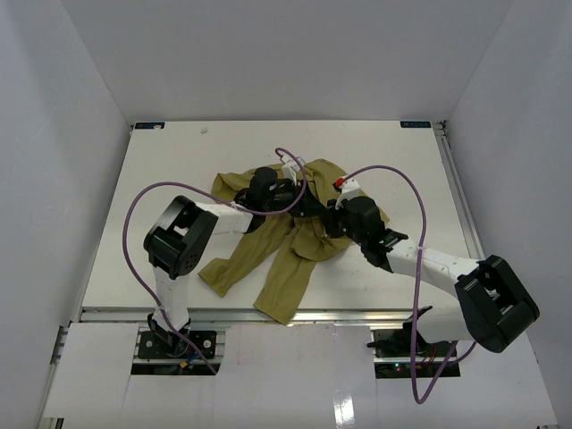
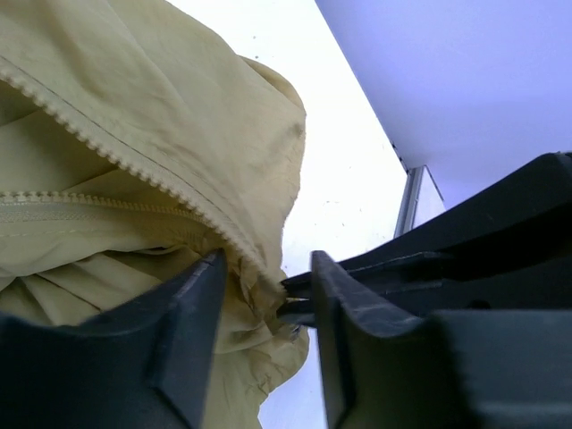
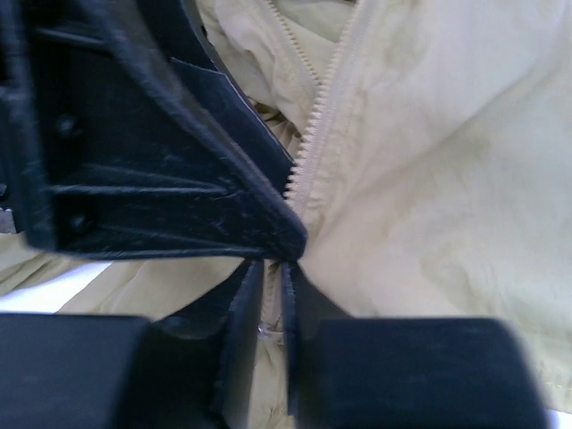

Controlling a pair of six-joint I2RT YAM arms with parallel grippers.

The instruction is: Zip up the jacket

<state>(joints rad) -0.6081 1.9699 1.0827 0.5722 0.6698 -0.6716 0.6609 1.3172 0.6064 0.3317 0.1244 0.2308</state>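
White throughout: plain walls (image 1: 286, 54) enclose a white tabletop (image 1: 179, 161). At its centre lies the crumpled olive-green thin cloth jacket (image 1: 286, 259), sleeves trailing toward the near edge. Left claw (image 2: 265, 313): fingers part-open astride a bunched fold beside the pale toothed zipper (image 3: 315, 134), its rows parted; whether they pinch the fold cannot be told. Right claw (image 3: 271, 335): fingers almost together, only a narrow slit between them, nipping the cloth at the zipper's lower end, tip to tip with the left claw.
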